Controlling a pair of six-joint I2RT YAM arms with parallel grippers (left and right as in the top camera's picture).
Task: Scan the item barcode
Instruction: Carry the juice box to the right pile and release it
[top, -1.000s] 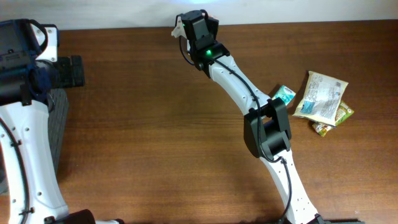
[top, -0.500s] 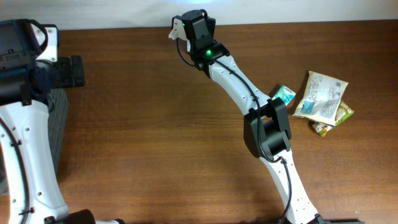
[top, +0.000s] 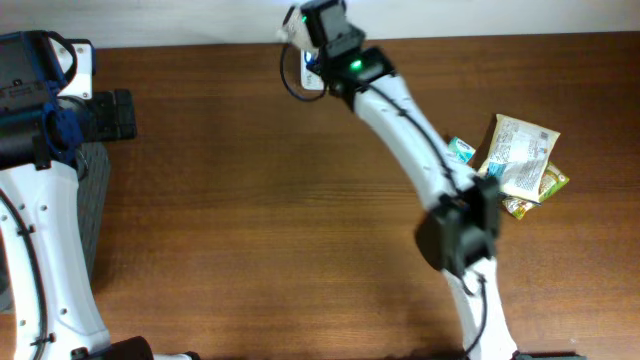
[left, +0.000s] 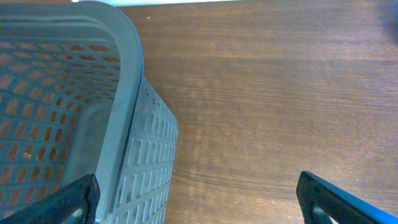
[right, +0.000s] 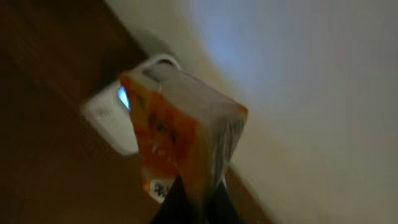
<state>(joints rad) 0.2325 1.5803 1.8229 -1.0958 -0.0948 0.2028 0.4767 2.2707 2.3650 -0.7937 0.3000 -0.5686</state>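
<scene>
We see the brown tabletop (top: 250, 200), with the grey basket (left: 74, 112) at its left end, partly below our left hand (left: 199, 202), whose fingers stand wide apart on nothing. A heap of snack packets (top: 520, 160) lies at the right. At the far edge our right hand (right: 194, 202) is clamped on an orange packet (right: 180, 143), held just above the white scanner (right: 112, 118) with its blue light.

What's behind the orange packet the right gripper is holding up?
A white scanner with a blue light sits on the table by the pale wall. The orange packet covers the scanner's right side, so that part cannot be seen.
</scene>
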